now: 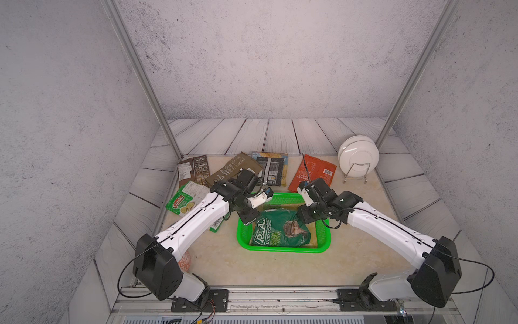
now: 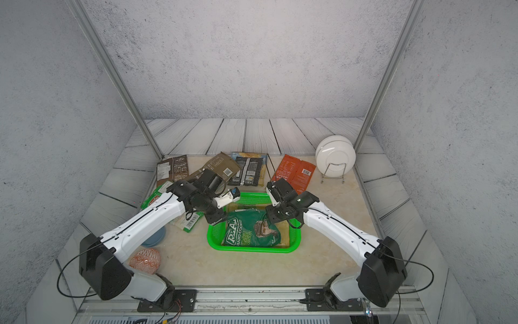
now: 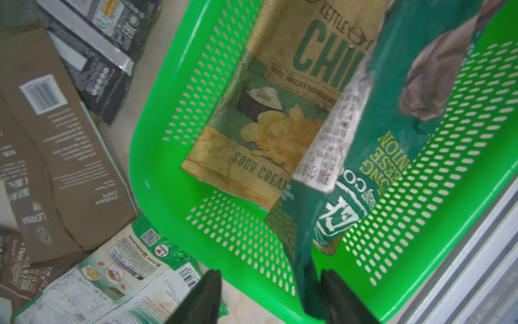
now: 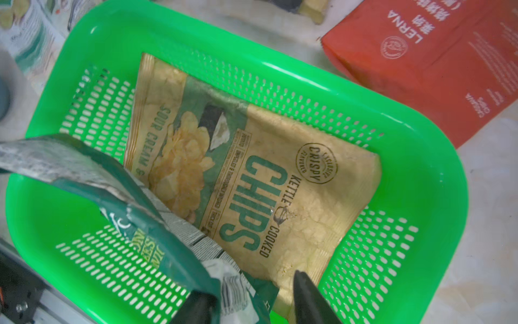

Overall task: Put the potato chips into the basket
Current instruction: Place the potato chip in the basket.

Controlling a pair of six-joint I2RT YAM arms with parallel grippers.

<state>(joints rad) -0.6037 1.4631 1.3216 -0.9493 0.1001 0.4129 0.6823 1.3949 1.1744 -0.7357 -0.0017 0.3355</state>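
The dark green bag (image 1: 280, 231) is down in the basket (image 1: 283, 250), draped over a cream bag (image 4: 280, 174) that lies flat on the mesh. Its long axis runs crosswise, from one arm toward the other, and its far edge is lifted up to both. The left fingers (image 3: 206, 297) stand parted, with that edge hanging in the gap close beside one of them. The right fingers (image 4: 308, 294) are parted too, with the bag's crumpled corner between them (the wrist views are too close and blurred to tell whether foil touches a finger, though neither pair looks clamped). Each end of the bag therefore sits right between a pair of fingers. I judge the coming move to be a straight lift clear, since a sideways pull could drag the bag over the rim. Out on the surface (image 1: 252, 269), the red bag (image 1: 312, 172) lies just beyond the basket nearer the right arm, and the olive bag (image 1: 234, 168) lies nearer the left.
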